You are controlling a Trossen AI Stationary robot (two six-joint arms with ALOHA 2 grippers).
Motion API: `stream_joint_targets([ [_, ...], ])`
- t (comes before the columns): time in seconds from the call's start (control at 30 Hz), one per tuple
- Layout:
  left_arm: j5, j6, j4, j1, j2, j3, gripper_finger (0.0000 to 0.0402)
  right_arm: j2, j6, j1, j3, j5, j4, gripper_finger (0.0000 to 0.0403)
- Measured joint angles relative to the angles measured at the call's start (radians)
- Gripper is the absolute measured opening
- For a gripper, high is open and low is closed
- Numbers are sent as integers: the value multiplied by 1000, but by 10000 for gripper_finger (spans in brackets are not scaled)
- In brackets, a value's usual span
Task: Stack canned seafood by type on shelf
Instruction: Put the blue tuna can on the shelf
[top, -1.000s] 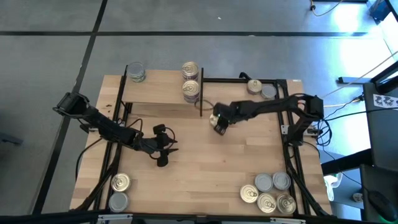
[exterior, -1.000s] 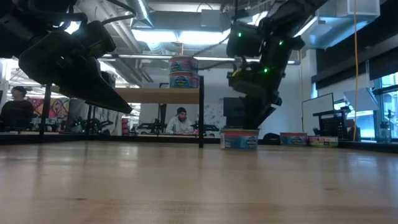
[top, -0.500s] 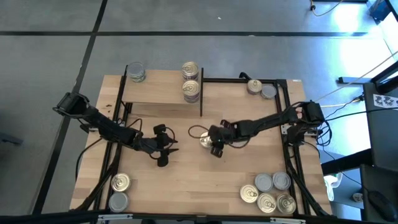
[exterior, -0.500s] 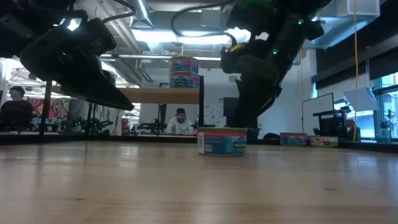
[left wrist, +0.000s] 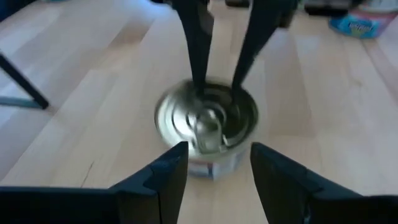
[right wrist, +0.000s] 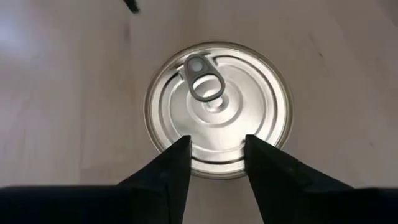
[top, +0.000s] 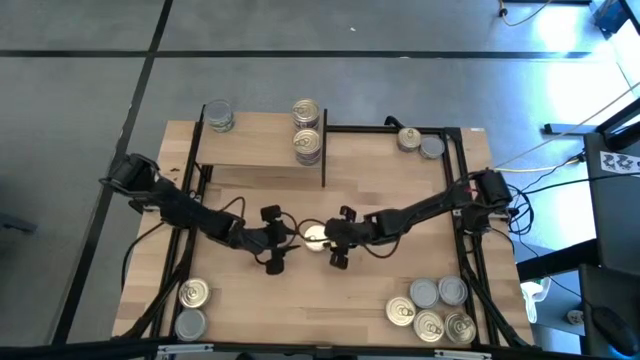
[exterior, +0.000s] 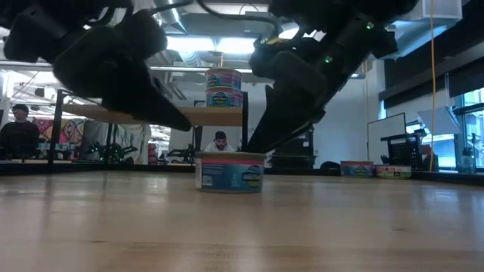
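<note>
Mid-table handover: right gripper (top: 333, 238) holds a pull-tab tin and open left gripper (top: 281, 240) flanks it; the left must close next.

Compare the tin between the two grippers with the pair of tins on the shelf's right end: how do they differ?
The middle tin stands alone on the tabletop; the shelf tins are raised on the shelf. The middle tin is single; the shelf tins are stacked. All are upright, with similar pink-and-blue labels.

Grey floor (top: 300, 50), bright ceiling lights (exterior: 204, 44)
</note>
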Motion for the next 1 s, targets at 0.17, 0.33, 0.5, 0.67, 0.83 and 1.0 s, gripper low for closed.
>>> stream_joint_targets([
  [0.17,0,18,-2,5,13,49,172,-36,-47,24,3,9,-28,149],
  [0.33,0,-1,21,25,21,53,172,-108,-59,32,7,18,-50,149],
  [0.5,48,38,165,44,92,54,172,-123,-72,37,7,12,-96,149],
  [0.67,85,42,237,71,196,54,172,-117,-74,34,7,-19,-107,149],
  [0.83,87,42,248,89,247,56,172,-116,-78,34,8,-12,-92,149],
  [1.0,96,45,241,90,246,56,172,-117,-77,34,9,-19,-75,171],
])
